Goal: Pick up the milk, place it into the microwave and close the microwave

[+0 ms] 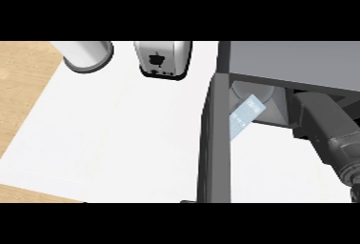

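Observation:
The milk (246, 117) is a pale blue carton, tilted, standing in the mouth of the grey microwave (295, 59) at the upper right. Its lower end pokes out past the opening beside the door. The microwave door (215, 143) is swung open and shows edge-on as a dark bar running down the view. My right forearm (329, 131) comes in from the lower right and reaches into the opening, to the right of the milk. Only the base of my right hand (313, 100) shows; the microwave's top hides its fingers. I cannot tell whether it touches the milk. My left hand is out of sight.
A silver toaster (163, 59) stands at the back centre and a metal canister (88, 55) at the back left. The white counter (112, 138) spreads left of the door, with a wooden surface (21, 86) beyond its left edge.

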{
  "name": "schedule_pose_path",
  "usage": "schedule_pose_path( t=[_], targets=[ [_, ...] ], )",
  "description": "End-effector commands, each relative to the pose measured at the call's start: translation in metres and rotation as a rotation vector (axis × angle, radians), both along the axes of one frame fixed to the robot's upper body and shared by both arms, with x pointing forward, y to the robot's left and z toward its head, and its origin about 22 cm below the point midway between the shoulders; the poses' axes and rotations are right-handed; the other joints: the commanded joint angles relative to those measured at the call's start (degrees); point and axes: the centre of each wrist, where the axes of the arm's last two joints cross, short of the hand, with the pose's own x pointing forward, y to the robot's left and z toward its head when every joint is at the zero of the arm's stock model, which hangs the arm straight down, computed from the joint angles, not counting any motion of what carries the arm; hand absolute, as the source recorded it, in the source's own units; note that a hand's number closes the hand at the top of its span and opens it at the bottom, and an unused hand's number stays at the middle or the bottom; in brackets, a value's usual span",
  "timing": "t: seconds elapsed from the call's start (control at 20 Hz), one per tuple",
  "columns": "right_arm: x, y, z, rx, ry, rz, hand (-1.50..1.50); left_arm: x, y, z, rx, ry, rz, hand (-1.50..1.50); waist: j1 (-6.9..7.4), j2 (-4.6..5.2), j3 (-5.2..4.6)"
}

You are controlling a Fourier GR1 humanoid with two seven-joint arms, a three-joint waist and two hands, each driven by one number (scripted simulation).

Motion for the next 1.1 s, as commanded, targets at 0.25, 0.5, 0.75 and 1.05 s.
schedule_pose_path(
  t=[0.25,0.5,0.75,1.05],
  targets=[
    [0.009,-0.022,0.030,-0.104,-0.043,0.005,1.50,0.005,0.000,0.000,0.042,0.015,-0.015,-1.50,2.10,2.34,0.84],
    [0.016,-0.018,0.045,-0.043,-0.075,-0.014,-1.50,0.009,0.001,-0.002,0.046,0.017,-0.006,-1.50,1.67,1.97,0.85],
    [0.026,0.018,0.050,0.001,-0.042,0.194,-1.50,0.014,0.000,0.002,0.068,0.017,-0.023,-1.50,2.97,1.47,0.72],
    [0.028,0.039,0.045,-0.118,0.038,0.177,-1.50,0.022,0.000,-0.002,0.075,0.030,-0.026,-1.50,3.27,1.29,0.41]
  ],
)
